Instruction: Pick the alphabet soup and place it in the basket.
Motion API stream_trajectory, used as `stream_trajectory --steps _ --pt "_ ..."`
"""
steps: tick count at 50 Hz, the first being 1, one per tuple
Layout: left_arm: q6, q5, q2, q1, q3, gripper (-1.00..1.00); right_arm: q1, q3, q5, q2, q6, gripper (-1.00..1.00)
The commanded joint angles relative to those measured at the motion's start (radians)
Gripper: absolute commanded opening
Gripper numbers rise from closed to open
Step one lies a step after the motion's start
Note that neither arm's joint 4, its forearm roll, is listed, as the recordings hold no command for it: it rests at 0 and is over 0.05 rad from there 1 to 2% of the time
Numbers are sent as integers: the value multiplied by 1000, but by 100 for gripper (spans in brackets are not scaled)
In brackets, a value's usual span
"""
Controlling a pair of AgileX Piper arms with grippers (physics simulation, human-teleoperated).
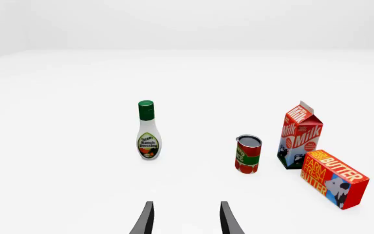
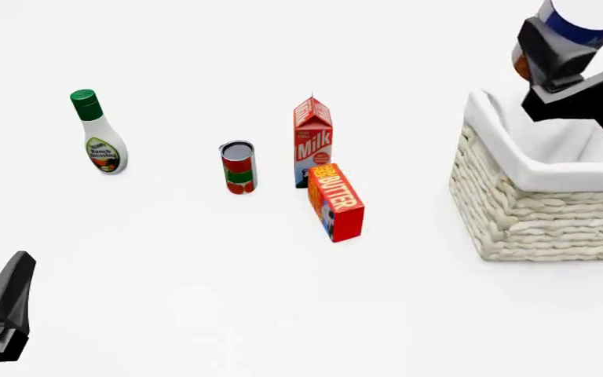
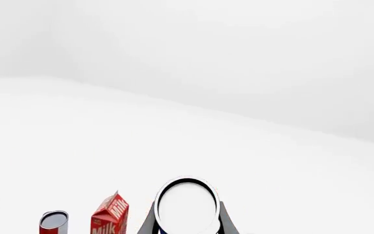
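Right claw raised high at the top right corner of the front view, clenched on the alphabet soup, the can's blue label and silver-white top showing above the dark fingers. Held in the air, above the far right part of the basket, not touching it. In the right wrist view, the can's round white top seen between the two fingers, close to the lens. Basket standing on the white desk at the right, cream wicker with white cloth folded over its rim, well apart from the other goods. Left claw low at the near left, fingers spread apart with nothing between them, resting clear of every object. Toward the middle of the desk: a red-and-green can upright, a milk carton upright just to its right, a butter box lying just beside and in front of the carton. Farther left, well apart, a ranch dressing bottle upright with green cap.
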Motion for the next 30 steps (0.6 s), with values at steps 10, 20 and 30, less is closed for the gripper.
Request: stream_trajectory --steps 10,20,30 --pt "0 0 0 0 0 100 -121 -25 7 17 23 -100" --pt "0 0 0 0 0 100 -162 -27 -13 48 29 -100" --pt "0 0 0 0 0 100 -195 -13 -46 96 36 -100"
